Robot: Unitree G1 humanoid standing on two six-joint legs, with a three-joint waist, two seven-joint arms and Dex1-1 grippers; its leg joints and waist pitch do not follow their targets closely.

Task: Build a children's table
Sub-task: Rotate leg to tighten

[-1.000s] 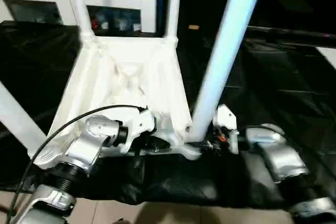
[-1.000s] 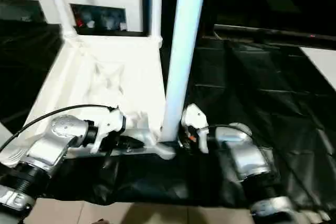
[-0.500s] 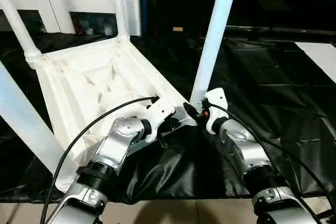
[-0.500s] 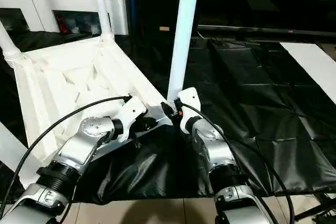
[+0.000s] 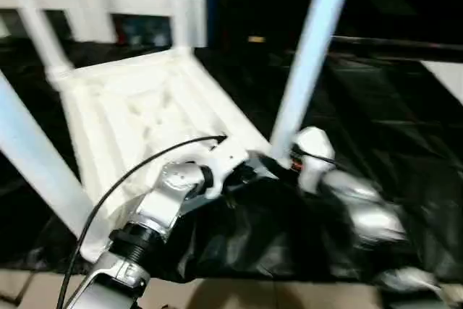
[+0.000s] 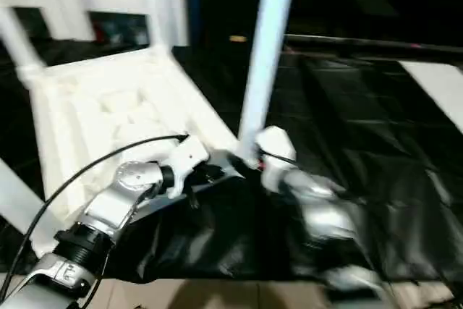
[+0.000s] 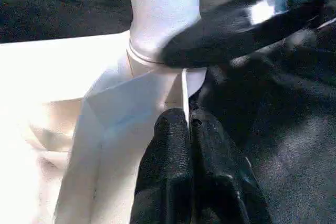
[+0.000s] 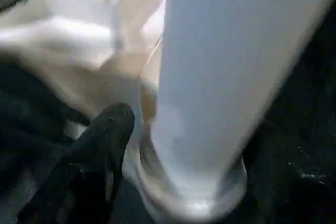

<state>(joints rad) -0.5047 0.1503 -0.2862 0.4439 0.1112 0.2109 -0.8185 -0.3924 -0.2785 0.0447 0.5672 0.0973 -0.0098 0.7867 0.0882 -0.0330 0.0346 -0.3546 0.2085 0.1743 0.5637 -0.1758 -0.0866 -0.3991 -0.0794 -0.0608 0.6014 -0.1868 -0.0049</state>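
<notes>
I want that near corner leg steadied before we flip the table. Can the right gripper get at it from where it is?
Probably yes. The right gripper sits right beside the base of the near leg, where it meets the table top's corner, with nothing between them. The left gripper, pinching the corner rim, stays on the other side.

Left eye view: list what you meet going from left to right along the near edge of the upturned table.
Near-left leg → left arm's silver forearm → left gripper, clamped on the table's near edge → near-right leg standing in its corner socket → right gripper beside that leg's base → black sheet.
</notes>
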